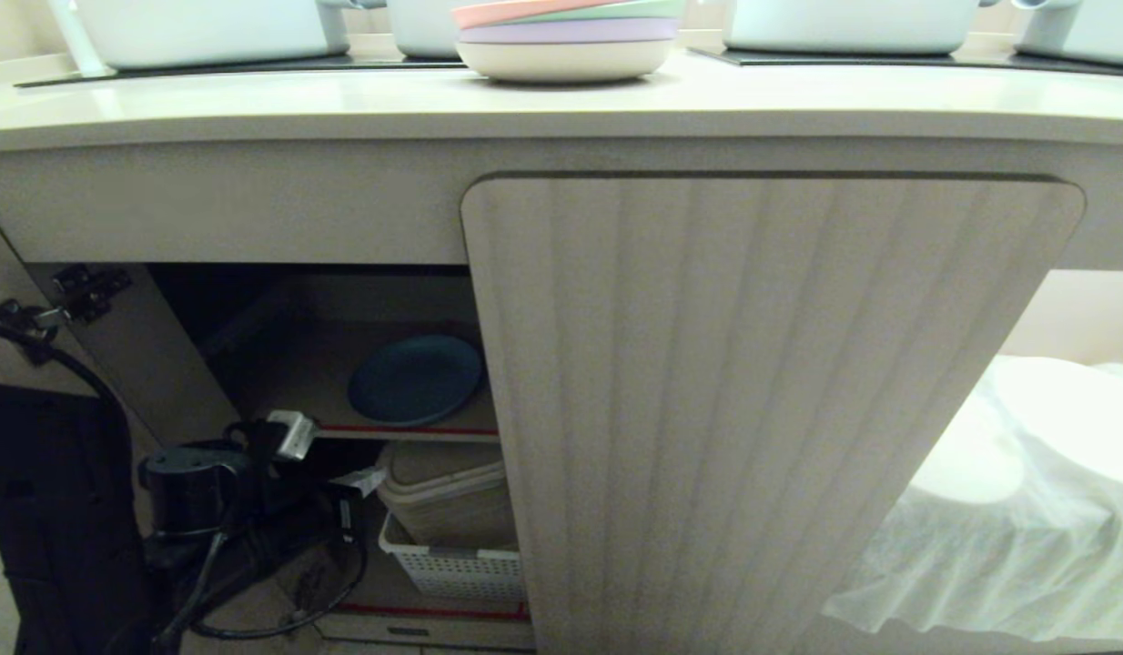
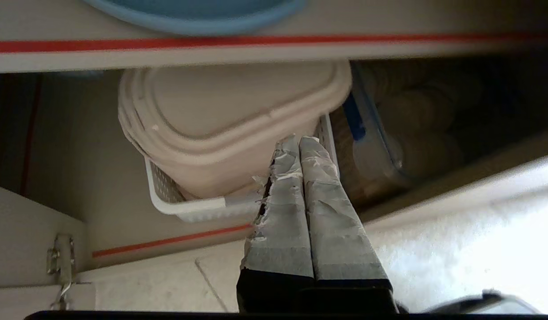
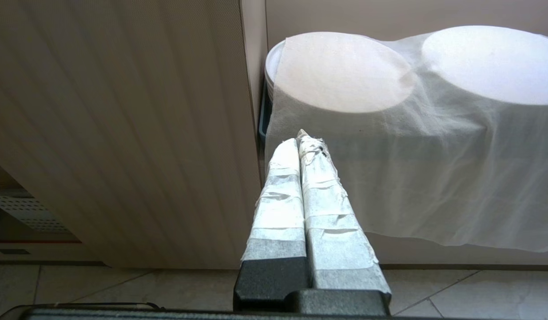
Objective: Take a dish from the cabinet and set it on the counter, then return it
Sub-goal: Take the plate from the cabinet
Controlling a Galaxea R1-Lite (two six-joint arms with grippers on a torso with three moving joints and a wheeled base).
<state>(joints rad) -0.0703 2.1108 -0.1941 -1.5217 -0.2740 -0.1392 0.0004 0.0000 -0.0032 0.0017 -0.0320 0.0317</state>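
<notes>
Low at the open beige fluted cabinet (image 1: 771,391), the left tool (image 1: 329,459) hangs pinched narrow, empty, before a white slotted basket (image 1: 452,569). Above, the round matte blue dish (image 1: 414,378) lies on the red-edged shelf (image 1: 407,429), under the cream desk (image 1: 343,100).

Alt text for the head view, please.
A blue dish lies on the shelf of an open cabinet; the left gripper, shut and empty, sits just below it. Pastel plates are stacked on the counter above.
</notes>
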